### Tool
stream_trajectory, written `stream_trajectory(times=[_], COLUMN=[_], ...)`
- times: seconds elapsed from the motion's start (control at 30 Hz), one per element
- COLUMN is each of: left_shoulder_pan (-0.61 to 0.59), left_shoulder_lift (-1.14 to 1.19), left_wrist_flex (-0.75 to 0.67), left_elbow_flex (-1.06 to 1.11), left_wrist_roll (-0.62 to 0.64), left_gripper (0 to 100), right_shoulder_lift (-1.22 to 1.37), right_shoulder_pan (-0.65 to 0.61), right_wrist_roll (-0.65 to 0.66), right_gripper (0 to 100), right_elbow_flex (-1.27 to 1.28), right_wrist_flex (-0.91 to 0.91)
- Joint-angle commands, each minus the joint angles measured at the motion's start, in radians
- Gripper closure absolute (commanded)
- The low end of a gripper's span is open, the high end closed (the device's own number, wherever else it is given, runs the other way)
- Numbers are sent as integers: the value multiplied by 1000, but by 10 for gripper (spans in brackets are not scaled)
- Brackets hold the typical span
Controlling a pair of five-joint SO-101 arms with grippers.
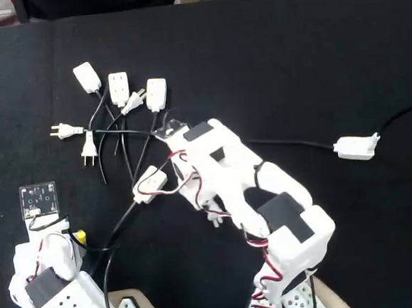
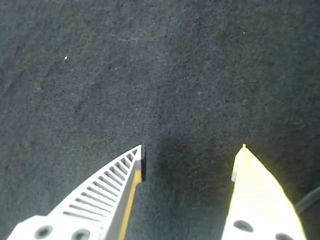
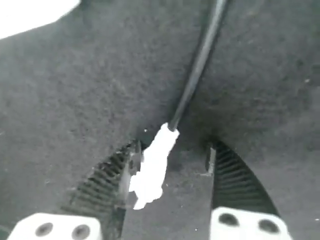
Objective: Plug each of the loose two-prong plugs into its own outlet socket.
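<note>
The right gripper (image 3: 172,150) is released over the black cloth-covered bench (image 1: 271,70). Its jaws are spread to either side of a white two-prong plug (image 3: 150,167) on a black cord (image 3: 200,60). The plug lies close by one finger and apart from the other.

In the high view this gripper (image 1: 167,130) sits just beside the lone white outlet socket (image 1: 150,183), on the side away from the left arm. Beyond that socket lies a row of three white outlet sockets (image 1: 119,88). A small white plug (image 1: 134,101) rests between two of them; I cannot tell whether it is seated. Out to the left arm's side of the lone socket lie a loose white plug (image 1: 65,131) and a second loose plug (image 1: 89,149), near each other. Well apart on the opposite side is a far white socket (image 1: 355,147).

The left gripper (image 2: 191,147), with one white finger and one yellow, is released over bare cloth.
</note>
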Motion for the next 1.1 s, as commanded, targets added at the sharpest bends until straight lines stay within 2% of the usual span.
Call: stream_trajectory(times=[0.0,0.07,0.17,0.23,0.53,0.8,0.97,1.07], left_shoulder_pan=[12,12,12,12,12,12,12,12], left_shoulder_lift=[-2,-2,-2,-2,-2,-2,-2,-2], left_wrist_flex=[-2,-2,-2,-2,-3,-3,-2,-2], left_elbow_flex=[-7,-7,-7,-7,-7,-7,-7,-7], left_wrist_roll=[-6,-6,-6,-6,-6,-6,-6,-6], left_gripper=[712,712,712,712,712,712,712,712], right_shoulder_lift=[42,71,90,93,71,-203,-229,-165], right_shoulder_pan=[-58,-80,-69,-60,-57,-58,-58,-43], right_wrist_roll=[8,8,2,2,-15,-14,-15,-15], right_gripper=[792,840,990,969,986,982,945,860], right_elbow_flex=[8,2,-36,-54,-117,-88,24,25], right_wrist_flex=[-25,-29,-21,5,121,181,95,68])
